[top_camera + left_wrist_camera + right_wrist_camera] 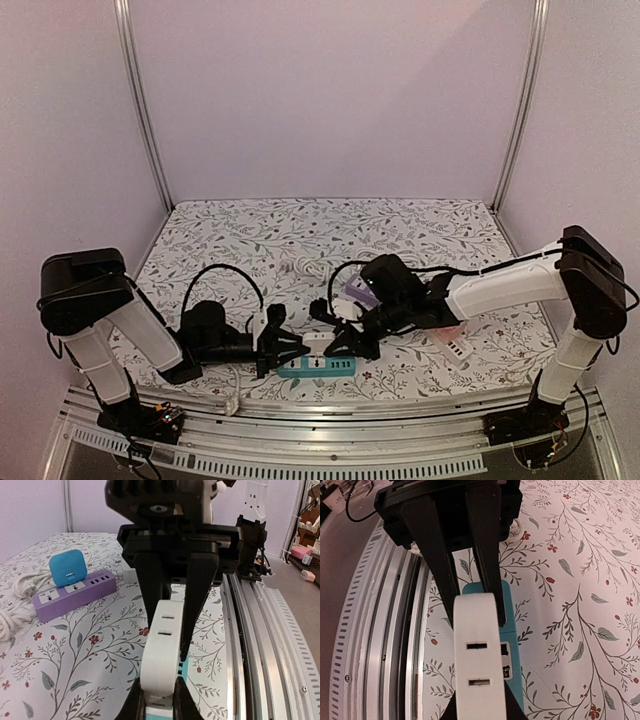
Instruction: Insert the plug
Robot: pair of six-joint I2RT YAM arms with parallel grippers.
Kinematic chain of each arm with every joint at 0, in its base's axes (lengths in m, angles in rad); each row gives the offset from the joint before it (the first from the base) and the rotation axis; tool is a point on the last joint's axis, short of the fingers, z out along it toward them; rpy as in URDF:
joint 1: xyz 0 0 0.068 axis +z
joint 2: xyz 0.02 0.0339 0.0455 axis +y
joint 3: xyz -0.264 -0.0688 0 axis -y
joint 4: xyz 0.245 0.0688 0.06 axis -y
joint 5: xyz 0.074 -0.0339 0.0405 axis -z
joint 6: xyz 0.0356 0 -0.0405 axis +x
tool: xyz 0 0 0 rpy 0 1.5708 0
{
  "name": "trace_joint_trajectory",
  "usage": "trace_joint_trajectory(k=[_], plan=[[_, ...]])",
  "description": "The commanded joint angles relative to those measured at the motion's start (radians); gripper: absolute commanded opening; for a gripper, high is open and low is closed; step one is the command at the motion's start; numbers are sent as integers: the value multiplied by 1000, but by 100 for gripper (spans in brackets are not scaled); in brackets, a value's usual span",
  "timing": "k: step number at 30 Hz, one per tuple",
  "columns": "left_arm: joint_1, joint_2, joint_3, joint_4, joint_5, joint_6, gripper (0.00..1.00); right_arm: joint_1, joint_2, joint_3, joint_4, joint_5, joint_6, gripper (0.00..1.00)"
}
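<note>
Your left hand point(295, 346) reaches in from the left, low over the near edge of the surface point(250, 230). Its fingers are clamped on one end of the white plug point(162, 655), a rounded white block with two slots on its face. The plug is directly over the teal power strip point(315, 368), which lies flat near the middle of the near edge. You cannot tell whether the plug is seated in the strip. Your right hand point(340, 345) comes from the right and is pinched onto the plug's other end. Farther from the edge, a purple power strip point(75, 594) lies with a blue charger point(67, 568) standing on it.
</note>
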Motion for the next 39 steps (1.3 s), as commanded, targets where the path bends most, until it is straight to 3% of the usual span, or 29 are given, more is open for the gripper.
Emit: trace_joint_trajectory(k=[1, 12, 39], plan=[[-6, 35, 17, -2, 12, 143, 0, 17, 24, 69, 14, 90, 25, 0], [28, 8, -1, -39, 35, 229, 0, 26, 70, 118, 21, 100, 47, 0], [48, 71, 49, -99, 76, 256, 0, 31, 90, 109, -5, 119, 51, 0]])
